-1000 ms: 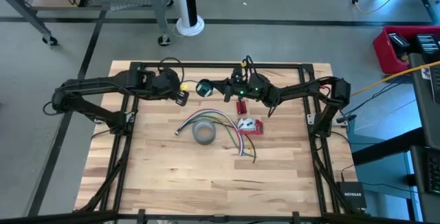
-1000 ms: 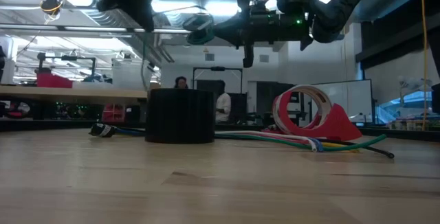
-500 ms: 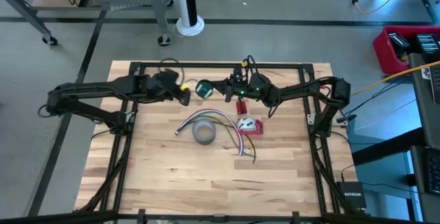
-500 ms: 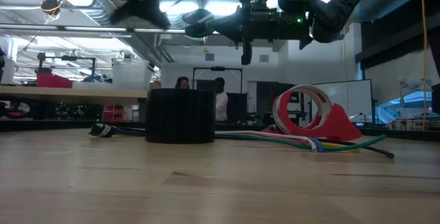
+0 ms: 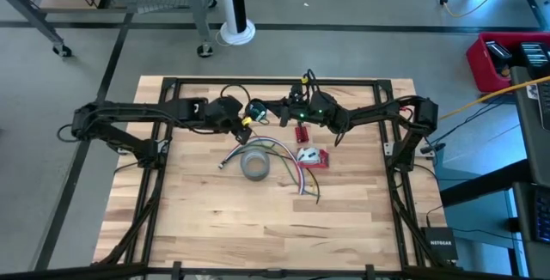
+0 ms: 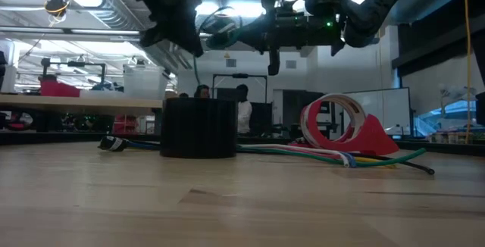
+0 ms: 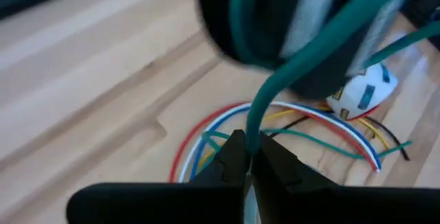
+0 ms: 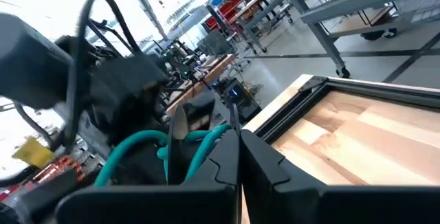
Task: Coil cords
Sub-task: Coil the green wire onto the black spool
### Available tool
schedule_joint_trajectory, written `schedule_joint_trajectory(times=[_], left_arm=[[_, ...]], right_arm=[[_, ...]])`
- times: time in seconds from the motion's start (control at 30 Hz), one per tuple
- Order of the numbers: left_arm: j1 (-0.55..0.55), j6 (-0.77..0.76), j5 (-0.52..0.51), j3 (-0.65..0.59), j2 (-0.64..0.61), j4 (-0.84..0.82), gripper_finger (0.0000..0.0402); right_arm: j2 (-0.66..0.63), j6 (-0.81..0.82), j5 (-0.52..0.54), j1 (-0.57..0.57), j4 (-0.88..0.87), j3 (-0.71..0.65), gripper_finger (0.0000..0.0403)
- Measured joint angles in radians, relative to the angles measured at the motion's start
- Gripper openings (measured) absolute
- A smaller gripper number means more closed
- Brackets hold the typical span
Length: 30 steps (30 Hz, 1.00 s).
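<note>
Wooden table (image 5: pixel 215 220), pale planks, black frame round it; grey floor beyond, and I see a lit workshop with benches past the far edge in the low view.

Landmark: grey tape roll (image 5: pixel 255 165), flat on the table near the middle. In the low view it reads as a dark drum (image 6: pixel 199 127).

Both arms meet in the air above the table, on the far side of the roll. My left gripper (image 5: pixel 243 124) comes in from the left, fingers pressed together on the green cord (image 7: pixel 302 52); in the left wrist view the cord runs straight out from between the closed fingertips (image 7: pixel 230 157) up to a dark, blurred mass. My right gripper (image 5: pixel 271 112) comes in from the right, also pinched shut on the same cord; in the right wrist view green loops (image 8: pixel 148 148) sit just ahead of its closed fingers (image 8: pixel 223 162).

Cord is held off the table between the two grippers, partly wound (image 5: pixel 256 111), hanging above and beyond the roll (image 6: pixel 220 29).

Loose coloured wires (image 5: pixel 288 161) fan across the table, touching the roll on its right. Red tape dispenser (image 5: pixel 311 157) just right of them, well clear of the roll. Small red piece (image 5: pixel 302 133) beyond the dispenser.
</note>
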Motion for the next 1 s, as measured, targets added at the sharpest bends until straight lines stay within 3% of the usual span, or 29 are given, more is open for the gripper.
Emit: schedule_joint_trajectory(times=[0.43, 1.0], left_arm=[[0.119, 0.053, 0.003, 0.054, -0.002, 0.01, 0.0001], [0.153, 0.058, 0.092, 0.106, -0.007, 0.001, 0.0001]], right_arm=[[0.0, 0.004, -0.022, 0.0, -0.025, 0.0, 0.0007], [-0.001, -0.001, -0.019, 0.001, -0.09, 0.001, 0.0007]])
